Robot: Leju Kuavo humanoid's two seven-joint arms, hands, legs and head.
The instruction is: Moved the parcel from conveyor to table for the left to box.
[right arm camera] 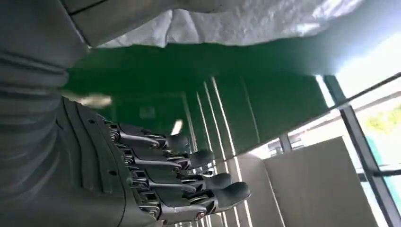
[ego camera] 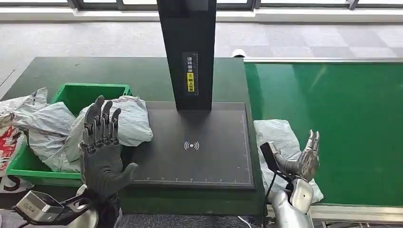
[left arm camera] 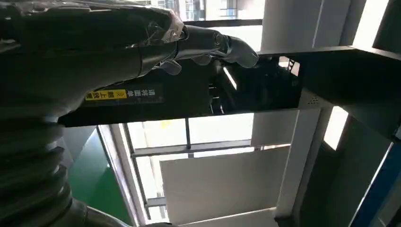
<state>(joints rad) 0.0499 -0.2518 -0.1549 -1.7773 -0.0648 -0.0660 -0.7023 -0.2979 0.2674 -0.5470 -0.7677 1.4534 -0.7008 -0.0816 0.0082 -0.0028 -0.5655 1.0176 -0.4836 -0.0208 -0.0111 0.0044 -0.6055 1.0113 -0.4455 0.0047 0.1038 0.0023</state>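
Bin [ego camera: 29, 167] of bags left of the scanner pad [ego camera: 199, 147], parcel [ego camera: 280, 142] on the conveyor [ego camera: 342, 123] to its right.

Left hand raised by the scanner post

The left hand [left arm camera: 142, 42] holds nothing beside the black post [left arm camera: 198, 94] and its yellow label [left arm camera: 106, 94].

A parcel-sorting station in an industrial hall: a green conveyor belt [ego camera: 332, 128] meets a dark table carrying a scanning pad [ego camera: 195, 147] (wireless symbol printed on it) beside a green bin [ego camera: 71, 95] of grey mail bags [ego camera: 52, 128]
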